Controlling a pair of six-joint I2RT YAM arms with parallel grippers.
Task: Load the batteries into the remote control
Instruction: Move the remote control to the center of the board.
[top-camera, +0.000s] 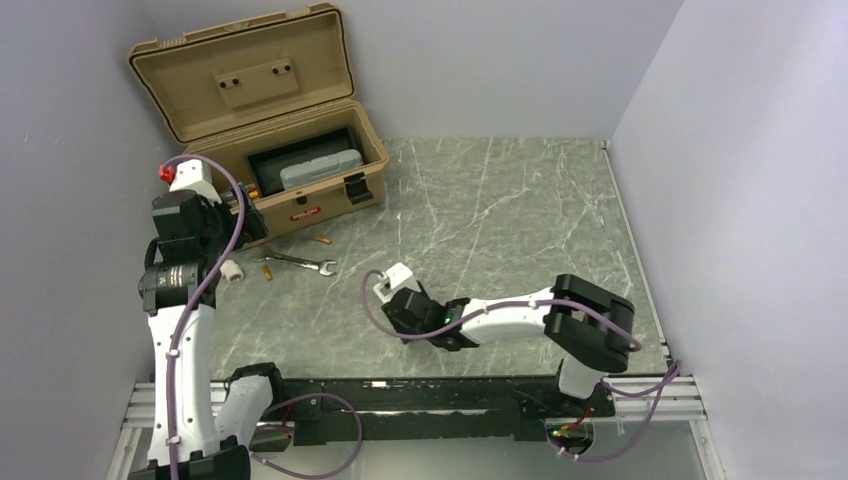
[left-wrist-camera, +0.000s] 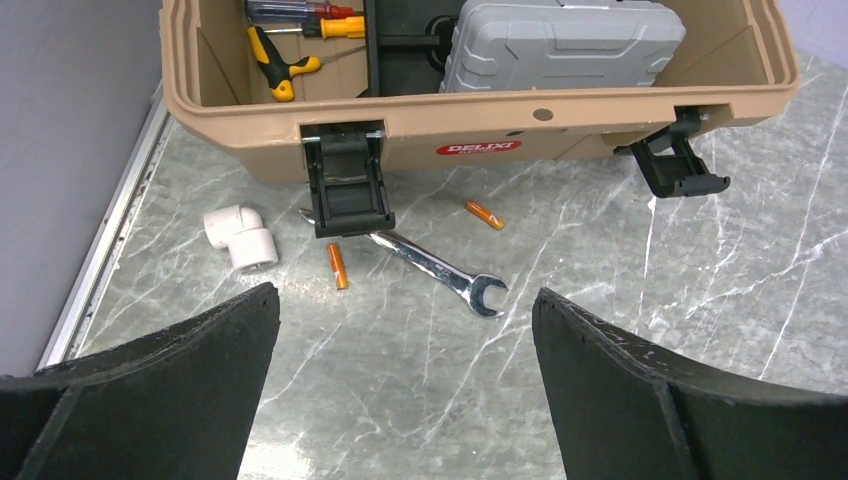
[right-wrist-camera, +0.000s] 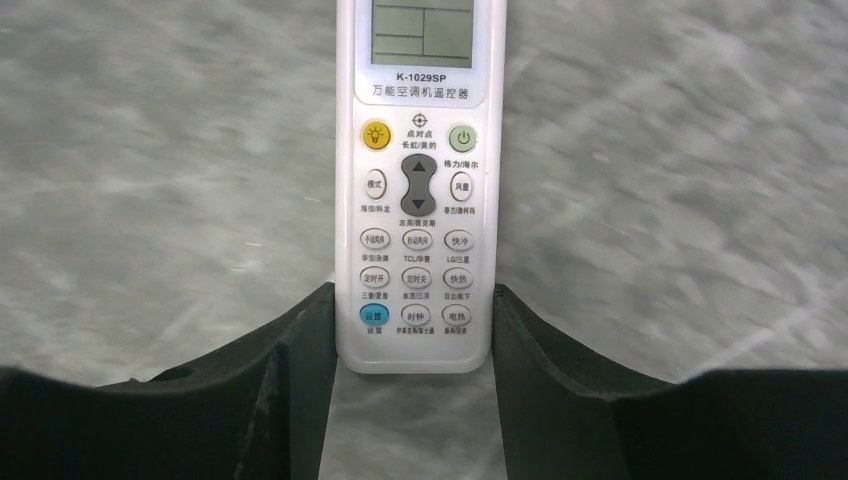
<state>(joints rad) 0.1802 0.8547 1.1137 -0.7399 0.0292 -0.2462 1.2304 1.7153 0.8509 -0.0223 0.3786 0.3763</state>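
Black fingers (right-wrist-camera: 300, 350) of the right gripper (right-wrist-camera: 415, 330) pinch the white remote control (right-wrist-camera: 418, 180) by its sides, well away from the tan toolbox (top-camera: 322, 198). The left gripper (left-wrist-camera: 405, 330) hangs spread wide near the toolbox front. Two orange batteries (left-wrist-camera: 338, 266) (left-wrist-camera: 484, 214) lie just before the toolbox, either side of a wrench (left-wrist-camera: 440, 268).

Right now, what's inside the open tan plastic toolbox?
A grey ribbed case in a black tray, and yellow-handled tools on the left. Anything beneath the case is hidden.

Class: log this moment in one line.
right pincer shut on slim white remote control | left pincer open | small orange cylindrical batteries on table
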